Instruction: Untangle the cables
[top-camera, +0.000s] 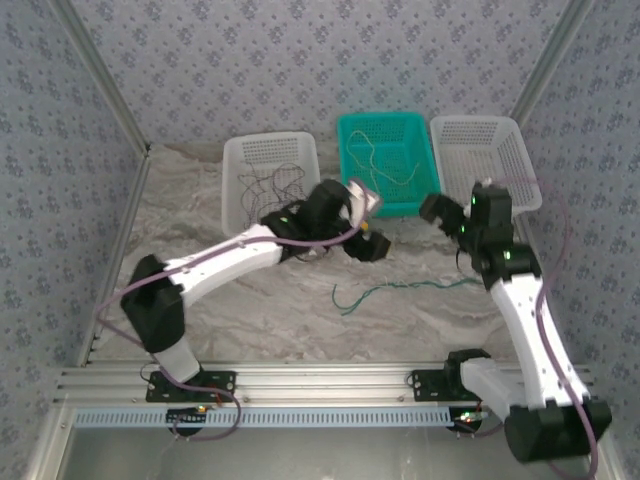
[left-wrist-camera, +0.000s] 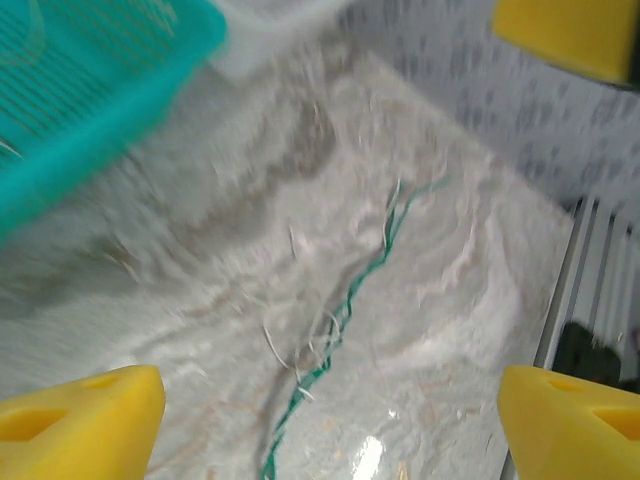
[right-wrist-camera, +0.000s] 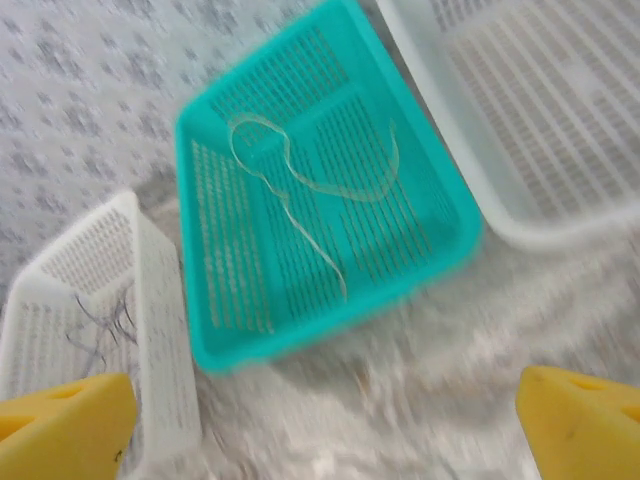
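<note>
A: Which step is going on?
B: Sorting is nearing its end, I judge: maroon cables (top-camera: 275, 185) are lying in the left white basket (top-camera: 228, 170), pale cables (right-wrist-camera: 300, 200) in the teal basket (right-wrist-camera: 188, 250), and the dark green cable (top-camera: 400, 290) is lying loose on the bench (top-camera: 260, 310).
A: The hands?
B: The left hand (left-wrist-camera: 325, 430) is hovering over that green strand, fingers apart, empty. The right hand (right-wrist-camera: 320, 425) is gaping too. Next, one is needing to descend and pinch it cleanly.

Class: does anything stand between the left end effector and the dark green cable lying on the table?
Nothing visible does. The dark green cable lies in the open on the table. The left end effector, fingers spread, is just beyond it on the basket side, with only tabletop between.
</note>
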